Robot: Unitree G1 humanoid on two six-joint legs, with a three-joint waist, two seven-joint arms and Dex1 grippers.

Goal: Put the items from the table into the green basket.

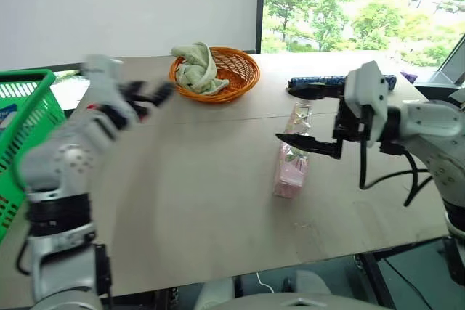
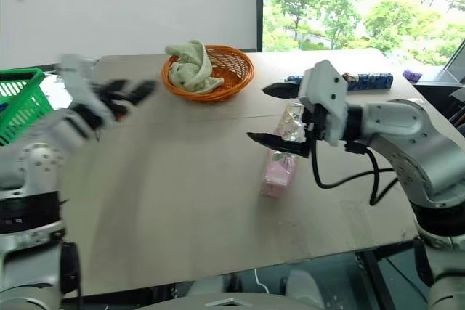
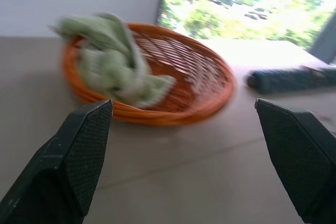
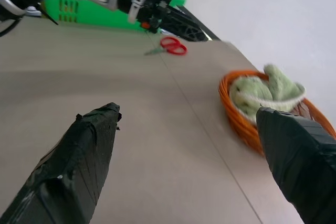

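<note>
left fingers: left gripper [image 1: 149,96] is hovering over the tabletop [image 1: 182,201] near the orange wicker basket [image 1: 216,72], fingers spread wide, holding nothing.
right fingers: right gripper [image 1: 305,117] is hanging high over the tabletop, well clear of the pink-and-silver packet [image 1: 292,161], fingers wide apart, nothing between them.
task things: packet is lying mid-tabletop; red scissors [image 4: 170,46] are lying on the tabletop near the green basket [image 1: 25,117], which is sitting at the far left edge.
risk 1: packet is looking shiny and thin, so the fingers may be slipping off it or crumpling it.
risk 2: left gripper may be brushing the wicker basket with the green cloth [image 1: 196,69], being so close.
risk 3: both arms are reaching inward, so they may be clashing.
hard to see: left gripper is blurring; green basket is cut off, contents unreadable; dark blue object [image 1: 341,81] behind the right gripper is partly covered, can't tell what it is.
</note>
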